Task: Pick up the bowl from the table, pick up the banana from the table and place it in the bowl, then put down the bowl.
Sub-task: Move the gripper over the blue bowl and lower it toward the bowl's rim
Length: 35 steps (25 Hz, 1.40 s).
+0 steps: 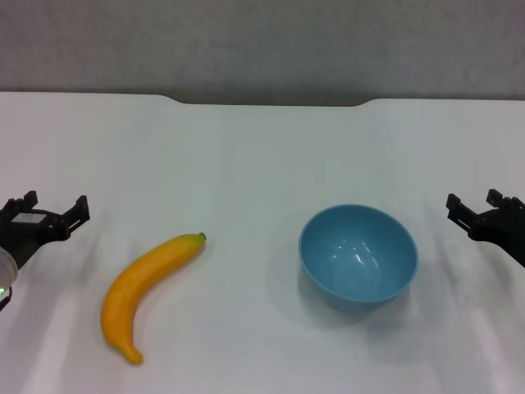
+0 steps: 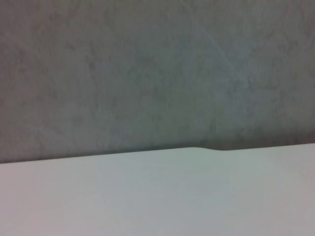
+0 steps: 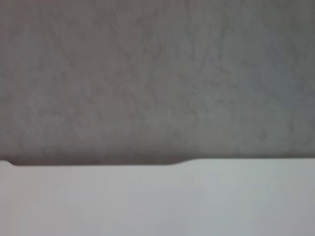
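Note:
A light-blue bowl (image 1: 358,254) stands upright and empty on the white table (image 1: 262,156), right of centre. A yellow-orange banana (image 1: 146,281) lies on the table left of centre, its dark stem tip pointing toward the bowl. My left gripper (image 1: 45,210) is open and empty at the left edge, left of the banana. My right gripper (image 1: 476,205) is open and empty at the right edge, right of the bowl. Both wrist views show only bare tabletop and the grey wall.
The table's far edge has a shallow notch (image 1: 267,102) against a grey wall (image 1: 262,41). The notch edge also shows in the left wrist view (image 2: 211,149) and in the right wrist view (image 3: 98,163).

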Each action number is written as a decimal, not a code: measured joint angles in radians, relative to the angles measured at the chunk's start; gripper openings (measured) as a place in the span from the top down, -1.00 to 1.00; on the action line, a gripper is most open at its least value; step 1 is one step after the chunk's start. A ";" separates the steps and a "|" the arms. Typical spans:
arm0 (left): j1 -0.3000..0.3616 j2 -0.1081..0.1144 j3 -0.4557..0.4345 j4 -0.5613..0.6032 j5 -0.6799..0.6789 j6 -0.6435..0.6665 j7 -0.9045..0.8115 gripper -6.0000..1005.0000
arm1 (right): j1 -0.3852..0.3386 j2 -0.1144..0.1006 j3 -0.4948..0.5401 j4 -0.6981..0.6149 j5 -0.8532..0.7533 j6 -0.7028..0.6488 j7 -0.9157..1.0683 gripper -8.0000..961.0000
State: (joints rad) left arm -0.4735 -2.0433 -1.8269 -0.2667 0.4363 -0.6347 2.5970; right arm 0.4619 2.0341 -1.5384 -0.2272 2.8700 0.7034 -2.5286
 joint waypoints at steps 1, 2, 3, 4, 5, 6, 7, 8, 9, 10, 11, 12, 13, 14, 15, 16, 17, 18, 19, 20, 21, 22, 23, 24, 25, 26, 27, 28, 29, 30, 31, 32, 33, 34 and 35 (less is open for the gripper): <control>-0.004 0.000 0.000 0.003 0.001 0.006 0.000 -0.78 | 0.011 0.000 0.001 0.000 0.000 -0.034 0.000 -0.59; -0.008 0.000 0.003 0.006 0.002 0.012 0.000 -0.78 | 0.023 0.000 0.003 0.003 0.000 -0.073 -0.001 -0.59; -0.010 0.000 0.010 0.007 0.004 0.017 0.000 -0.78 | 0.023 0.000 0.003 0.003 0.000 -0.073 -0.001 -0.59; -0.011 0.000 0.017 0.008 0.004 0.020 0.000 -0.78 | 0.025 0.000 0.003 0.003 0.000 -0.083 -0.001 -0.59; -0.011 -0.001 0.025 0.008 0.004 0.021 0.000 -0.78 | 0.024 0.000 0.002 0.003 0.000 -0.083 -0.001 -0.59; -0.011 -0.001 0.031 0.008 0.002 0.021 0.000 -0.78 | 0.023 0.000 0.002 0.002 0.000 -0.083 -0.001 -0.59; -0.011 -0.001 0.034 0.008 0.000 0.021 0.000 -0.78 | 0.022 0.000 0.002 0.001 0.000 -0.080 0.000 -0.59; -0.011 -0.001 0.036 0.008 -0.001 0.022 0.000 -0.78 | 0.021 0.000 0.002 0.000 0.000 -0.079 0.001 -0.59; -0.011 -0.001 0.036 0.008 -0.002 0.022 0.000 -0.78 | 0.022 0.000 0.002 0.000 0.000 -0.079 0.002 -0.59; -0.011 -0.001 0.036 0.008 -0.002 0.022 0.000 -0.78 | 0.023 0.000 0.002 0.000 0.000 -0.079 0.002 -0.59; -0.011 -0.001 0.036 0.008 -0.002 0.022 -0.001 -0.78 | 0.025 0.000 0.001 0.001 0.000 -0.079 0.002 -0.59; -0.011 0.000 0.035 0.008 -0.002 0.023 -0.003 -0.78 | 0.026 0.000 -0.001 0.001 0.000 -0.080 0.002 -0.59; -0.011 0.000 0.034 0.008 -0.002 0.023 -0.006 -0.78 | 0.026 0.000 -0.001 0.001 0.000 -0.080 0.002 -0.59; -0.011 0.000 0.034 0.008 -0.002 0.023 -0.009 -0.78 | 0.027 0.001 -0.001 0.001 0.000 -0.080 0.002 -0.59; -0.011 -0.001 0.035 0.008 -0.002 0.023 -0.012 -0.78 | 0.028 0.002 -0.001 0.001 0.000 -0.080 0.002 -0.59; -0.011 -0.001 0.035 0.008 -0.002 0.023 -0.012 -0.78 | 0.028 0.002 -0.001 0.001 0.000 -0.079 0.003 -0.59; -0.011 -0.002 0.039 0.008 -0.002 0.023 -0.018 -0.78 | 0.028 0.003 -0.001 0.001 0.000 -0.079 0.007 -0.59; -0.011 -0.002 0.040 0.008 -0.002 0.022 -0.019 -0.78 | 0.028 0.003 -0.001 0.001 0.000 -0.079 0.007 -0.59; -0.011 -0.003 0.041 0.007 -0.002 0.021 -0.021 -0.78 | 0.028 0.003 -0.002 0.001 0.000 -0.079 0.009 -0.59; -0.011 -0.003 0.042 0.006 -0.001 0.019 -0.026 -0.78 | 0.028 0.003 -0.002 0.002 0.000 -0.079 0.010 -0.59; -0.011 -0.003 0.045 0.004 0.001 0.017 -0.035 -0.78 | 0.025 0.003 -0.003 0.001 0.000 -0.079 0.011 -0.58; -0.010 0.001 0.074 -0.008 0.005 0.014 -0.080 -0.78 | 0.022 0.003 -0.006 -0.001 0.000 -0.079 0.014 -0.58; -0.010 0.001 0.074 -0.008 0.005 0.014 -0.080 -0.78 | 0.018 0.003 -0.012 -0.003 -0.001 -0.078 0.018 -0.58; -0.008 0.004 0.095 -0.018 0.007 0.014 -0.110 -0.78 | 0.013 0.002 -0.022 -0.007 -0.002 -0.077 0.028 -0.58; -0.002 0.007 0.120 -0.036 0.007 0.016 -0.139 -0.78 | 0.005 0.000 -0.039 -0.015 -0.002 -0.071 0.050 -0.58; 0.008 0.009 0.148 -0.065 0.007 0.018 -0.170 -0.78 | -0.002 -0.003 -0.052 -0.024 -0.002 -0.064 0.068 -0.58; 0.016 0.010 0.165 -0.091 0.007 0.020 -0.184 -0.78 | -0.011 -0.005 -0.063 -0.037 -0.003 -0.054 0.086 -0.58; 0.037 0.011 0.186 -0.134 0.007 0.023 -0.197 -0.78 | -0.025 -0.008 -0.074 -0.058 -0.003 -0.039 0.109 -0.58; 0.063 0.011 0.213 -0.198 0.007 0.037 -0.212 -0.78 | -0.037 -0.010 -0.079 -0.077 -0.005 -0.033 0.121 -0.58; 0.075 0.012 0.226 -0.226 0.007 0.047 -0.219 -0.78 | -0.056 -0.011 -0.087 -0.108 -0.013 -0.029 0.138 -0.58; 0.092 0.013 0.249 -0.273 0.007 0.075 -0.233 -0.78 | -0.076 -0.013 -0.092 -0.142 -0.026 -0.032 0.157 -0.58; 0.112 0.015 0.278 -0.329 0.011 0.117 -0.253 -0.78 | -0.095 -0.015 -0.096 -0.176 -0.047 -0.043 0.177 -0.58; 0.124 0.019 0.299 -0.371 0.016 0.147 -0.270 -0.77 | -0.115 -0.016 -0.098 -0.213 -0.072 -0.058 0.201 -0.58; 0.143 0.024 0.329 -0.430 0.033 0.199 -0.303 -0.77 | -0.129 -0.018 -0.098 -0.242 -0.099 -0.076 0.228 -0.58; 0.160 0.030 0.356 -0.492 0.057 0.243 -0.340 -0.77 | -0.142 -0.019 -0.098 -0.275 -0.133 -0.096 0.262 -0.58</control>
State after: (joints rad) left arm -0.3132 -2.0136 -1.4707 -0.7583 0.4937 -0.3919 2.2570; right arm 0.3198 2.0151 -1.6367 -0.5025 2.7368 0.6069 -2.2670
